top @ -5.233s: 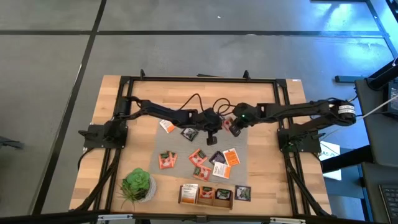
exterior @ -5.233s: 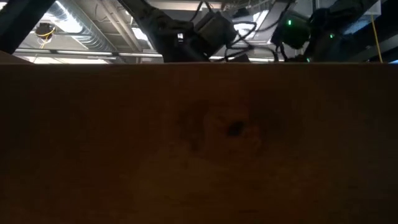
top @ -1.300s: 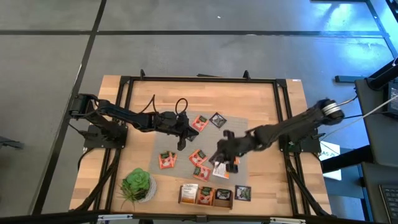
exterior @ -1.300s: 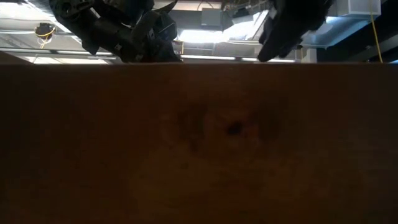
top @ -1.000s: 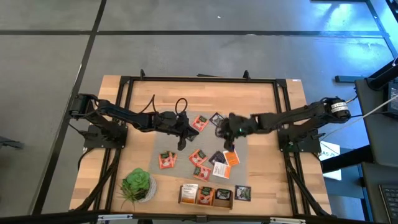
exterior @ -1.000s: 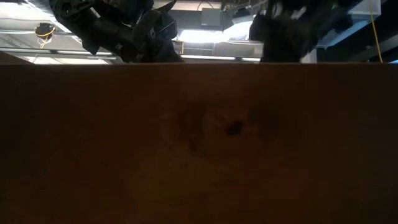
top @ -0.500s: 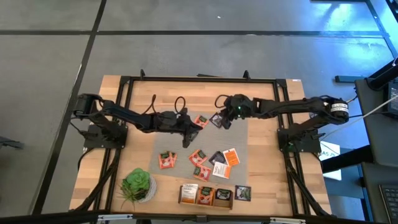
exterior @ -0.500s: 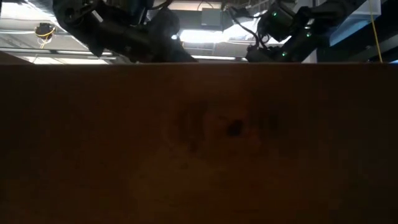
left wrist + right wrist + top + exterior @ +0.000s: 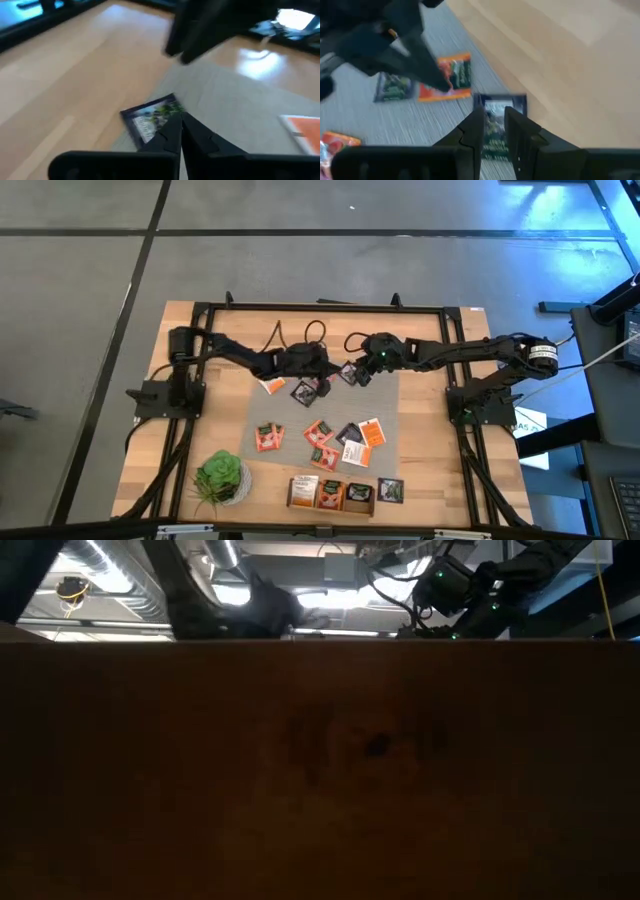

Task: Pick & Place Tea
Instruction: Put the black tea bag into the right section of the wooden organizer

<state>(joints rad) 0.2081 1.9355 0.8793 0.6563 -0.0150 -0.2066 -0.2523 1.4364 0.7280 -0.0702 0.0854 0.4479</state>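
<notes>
Several tea sachets lie on the grey mat (image 9: 385,405). A black sachet (image 9: 517,102) lies flat at the mat's far edge, and my right gripper (image 9: 493,112) hangs just above it, fingers a narrow gap apart with nothing between them. Next to it lies an orange sachet (image 9: 456,72), which overlaps another black one (image 9: 394,87). My left gripper (image 9: 181,117) is shut and reaches in from the left, its tips at the orange sachet. Its own fingers hide that sachet in the left wrist view. My left gripper has its shut fingertips (image 9: 446,86) at the middle of the orange sachet's face (image 9: 454,80). They come slanting down from the table's left. The sachet lies flat on the mat. Whether the tips press it or hover just over it, I cannot tell.
The two grippers stand close together at the mat's far middle (image 9: 340,378). A white-and-orange sachet (image 9: 270,385) lies at the mat's left edge, and several sachets (image 9: 345,442) lie on its near half. A tea box (image 9: 330,494) and a potted plant (image 9: 220,477) stand near the front edge.
My left gripper has gone down and toward the table's right and far side, from the mat's left part to the orange sachet, its arm stretching out. My right gripper swung from the mat's middle toward the far edge, rolled, and has since kept still over the black sachet.
</notes>
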